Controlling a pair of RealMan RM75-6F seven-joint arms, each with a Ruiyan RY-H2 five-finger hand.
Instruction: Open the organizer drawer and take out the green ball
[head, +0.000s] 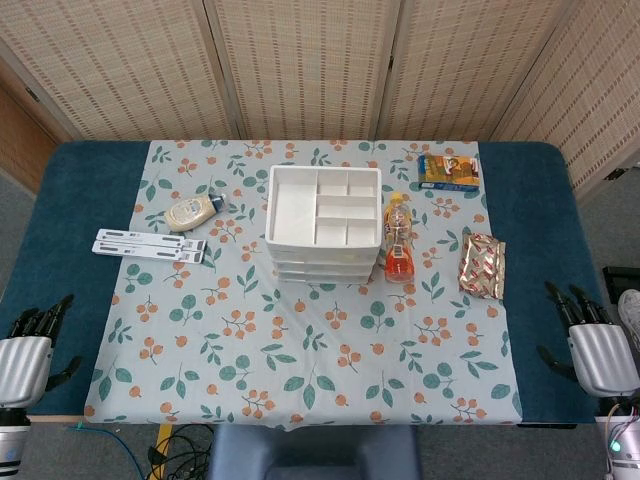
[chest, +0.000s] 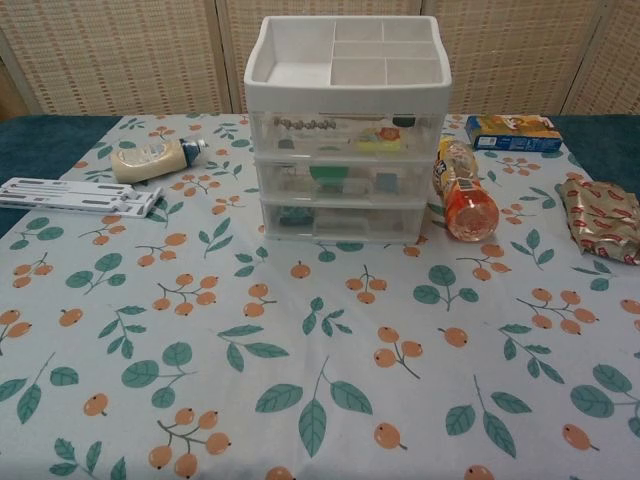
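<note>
The white organizer (head: 322, 225) stands at the middle of the floral cloth, its open top tray divided into compartments. In the chest view its three clear drawers (chest: 345, 180) are all pushed in. A green rounded shape (chest: 328, 173) shows through the middle drawer's front; I cannot tell for sure that it is the ball. My left hand (head: 25, 355) rests at the table's near left corner, fingers apart and holding nothing. My right hand (head: 598, 350) sits at the near right corner, also with spread fingers and nothing in it. The chest view shows neither hand.
An orange drink bottle (head: 399, 240) lies right beside the organizer's right side. A snack packet (head: 482, 265) and a blue box (head: 448, 171) lie further right. On the left are a squeeze bottle (head: 193, 212) and a flat white rack (head: 150, 246).
</note>
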